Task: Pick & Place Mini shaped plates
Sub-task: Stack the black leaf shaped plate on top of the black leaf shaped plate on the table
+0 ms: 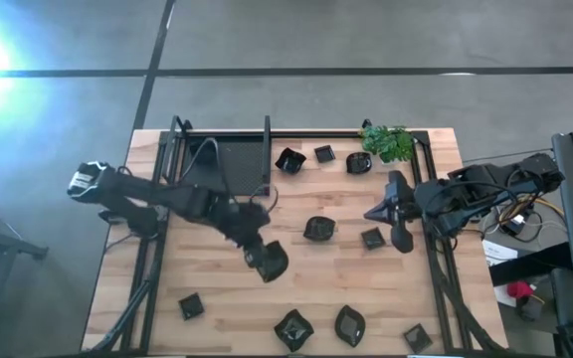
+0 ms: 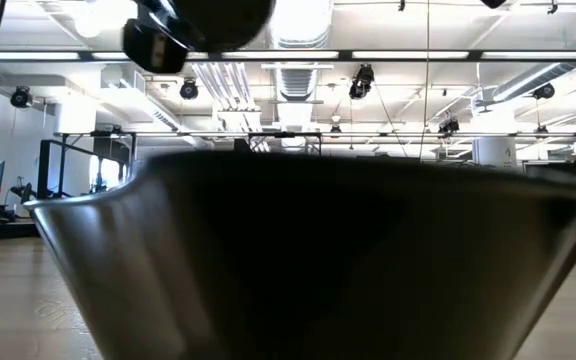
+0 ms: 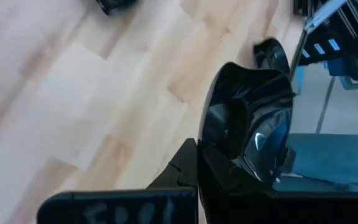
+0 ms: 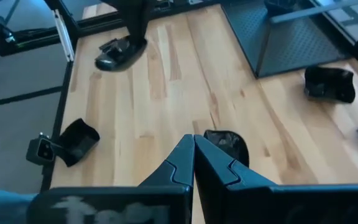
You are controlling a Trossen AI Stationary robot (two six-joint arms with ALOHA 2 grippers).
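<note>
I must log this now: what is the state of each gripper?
Left gripper: closed on a small black plate.
Right gripper: closed, holding nothing.

You will find no text, label, brand, number or sign that can be read anywhere in these views. The only lettering is a set of pale marks on the dark housing of the left claw (image 3: 194, 171) in the left wrist view and on that of the right claw (image 4: 194, 149) in the right wrist view, and both are too blurred to make out. Nothing on the bench (image 1: 217, 298) carries writing you could record.
</note>
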